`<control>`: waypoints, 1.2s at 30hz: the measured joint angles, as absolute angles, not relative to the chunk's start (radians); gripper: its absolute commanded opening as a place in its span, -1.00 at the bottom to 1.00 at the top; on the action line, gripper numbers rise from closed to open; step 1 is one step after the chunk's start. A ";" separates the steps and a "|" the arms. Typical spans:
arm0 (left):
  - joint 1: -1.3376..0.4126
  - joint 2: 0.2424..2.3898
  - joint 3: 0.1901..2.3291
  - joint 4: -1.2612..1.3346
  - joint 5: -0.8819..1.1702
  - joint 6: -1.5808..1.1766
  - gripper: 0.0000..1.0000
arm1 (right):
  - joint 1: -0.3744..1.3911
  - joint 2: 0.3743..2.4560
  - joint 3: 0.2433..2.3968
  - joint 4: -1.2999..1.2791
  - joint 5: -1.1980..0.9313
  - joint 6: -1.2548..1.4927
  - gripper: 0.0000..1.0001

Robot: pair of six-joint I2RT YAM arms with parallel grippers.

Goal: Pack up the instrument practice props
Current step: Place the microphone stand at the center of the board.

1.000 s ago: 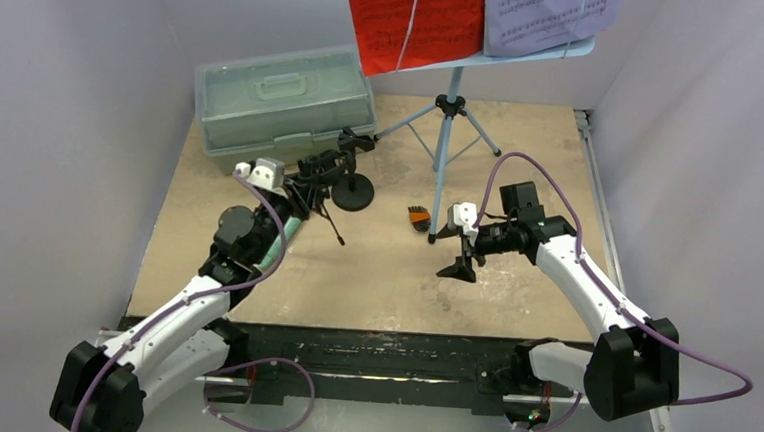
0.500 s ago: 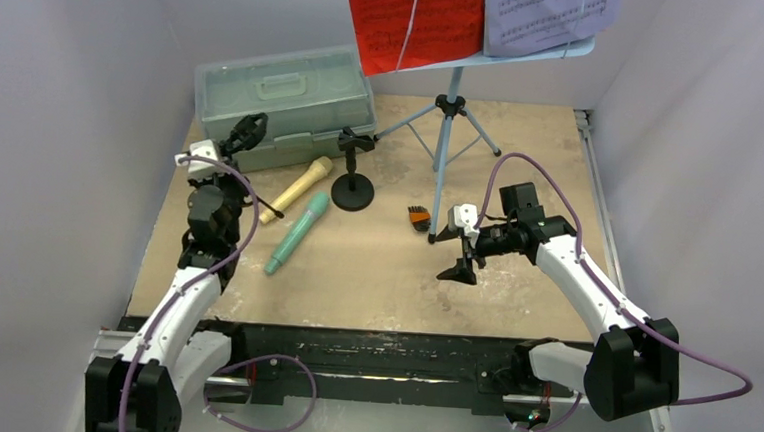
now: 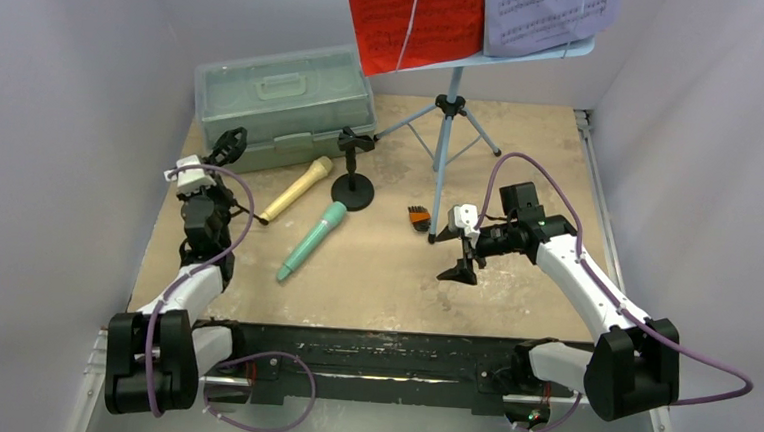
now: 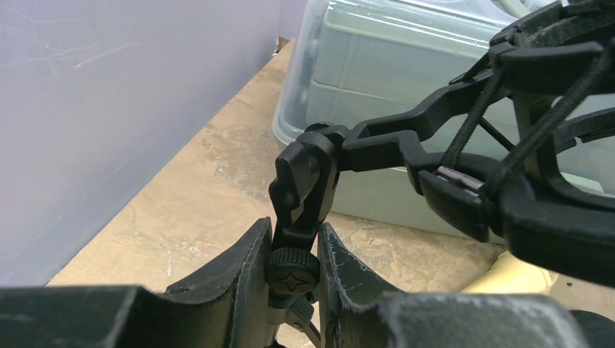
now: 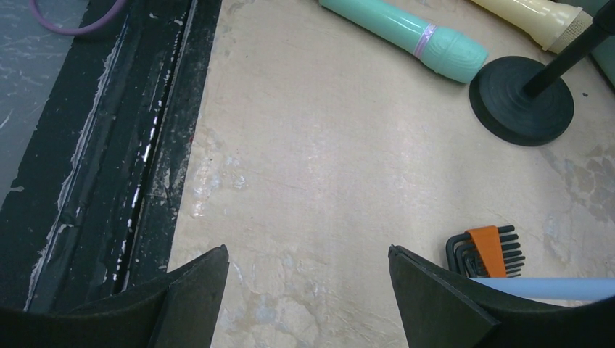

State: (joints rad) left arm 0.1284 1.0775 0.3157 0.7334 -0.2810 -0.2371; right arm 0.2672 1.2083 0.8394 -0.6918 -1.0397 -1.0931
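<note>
Top external alone: sheets point(image 3: 410, 17) (red, purple)

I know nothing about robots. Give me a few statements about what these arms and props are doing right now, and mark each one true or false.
1. The left tool is clamped on the stem of a black ring-top mic holder. True.
2. The right tool holds the teal microphone. False: it is open and empty, and the microphone lies on the table.
3. The pale green case has its lid shut. True.
4. The music rack lies folded on the table. False: it stands on its tripod legs, with a red sheet and a purple sheet on it.
</note>
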 measured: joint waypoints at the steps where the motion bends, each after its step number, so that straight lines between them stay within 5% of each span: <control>1: 0.131 1.086 0.314 0.749 -0.276 -0.231 -0.66 | 0.267 1.208 0.839 -0.693 -1.040 -1.093 0.70; 6: 0.133 1.108 0.312 0.780 -0.265 -0.217 -0.13 | 0.267 1.208 0.839 -0.696 -1.040 -1.095 0.70; 11: 0.135 1.106 0.312 0.791 -0.262 -0.217 0.72 | 0.267 1.208 0.840 -0.697 -1.041 -1.100 0.70; 14: 0.136 1.081 0.313 0.770 -0.250 -0.230 0.96 | 0.267 1.208 0.840 -0.697 -1.042 -1.102 0.70; 25: 0.137 0.813 0.524 0.241 -0.181 -0.409 1.00 | 0.267 1.208 0.844 -0.715 -1.042 -1.112 0.71; 36: 0.121 0.648 0.594 -0.162 0.363 -0.506 0.89 | 0.267 1.208 0.854 -0.743 -1.039 -1.136 0.71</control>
State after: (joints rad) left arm 0.1207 0.6483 0.5938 -0.1623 0.3634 -0.5064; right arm 0.2672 1.2083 0.8543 -0.7425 -1.0389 -1.1358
